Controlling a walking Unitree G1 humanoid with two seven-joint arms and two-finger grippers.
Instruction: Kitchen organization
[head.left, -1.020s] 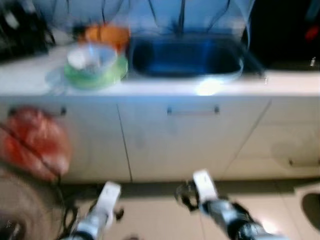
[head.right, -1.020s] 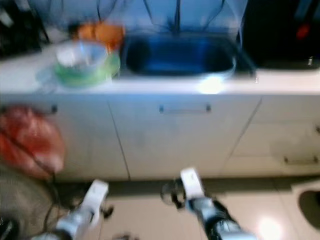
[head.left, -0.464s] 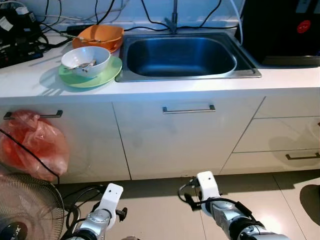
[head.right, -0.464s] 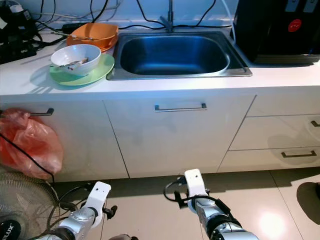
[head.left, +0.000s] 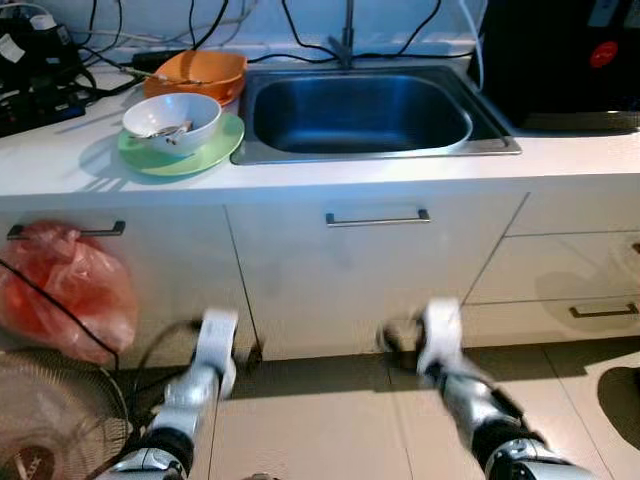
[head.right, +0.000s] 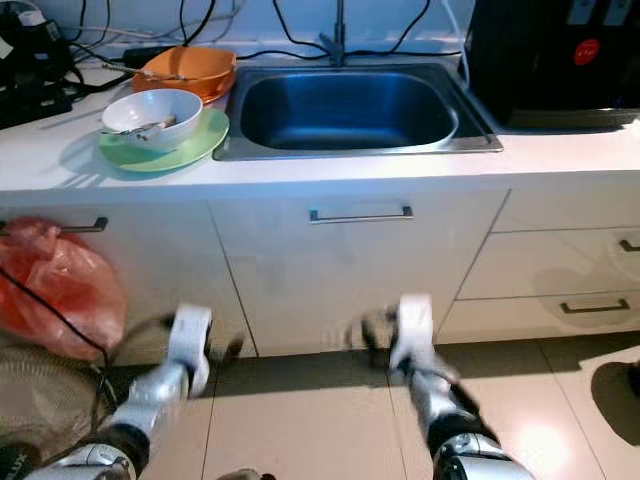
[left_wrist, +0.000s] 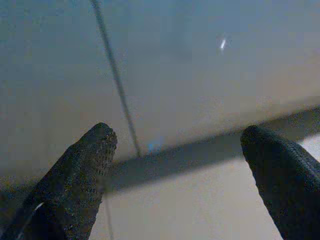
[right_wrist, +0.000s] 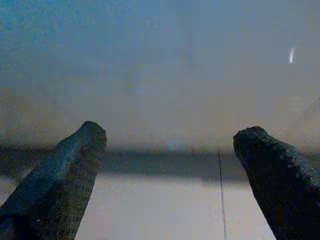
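The left end effector (left_wrist: 175, 165) hangs low in front of the white cabinet doors (head.left: 370, 270), its two black fingers (left_wrist: 82, 175) spread wide with nothing between them; past its tips lie the seam between two doors and the shadowed gap where the cabinet meets the tiled floor (head.left: 330, 420). The right end effector (right_wrist: 170, 170) is likewise spread wide and holds nothing, pointing at the bottom edge of the cabinet, near it without touching. In the head views both arms are blurred, the left one (head.left: 205, 365) below the door seam and the right one (head.left: 445, 350) below the long door handle (head.left: 377, 217). Well above and beyond both end effectors, on the white surface (head.left: 560, 155), a steel sink (head.left: 360, 110) lies about midway between them. Up and to the left of the left end effector, a white bowl (head.left: 172, 118) with some utensil in it sits on a green plate (head.left: 200, 155), and an orange dish (head.left: 200, 72) lies just behind them beside the sink. A red plastic bag (head.left: 60, 300) hangs from a cabinet handle out to the left of the left end effector, with a fan (head.left: 50, 420) below it. A black appliance (head.left: 560, 60) stands up and to the right of the right end effector.
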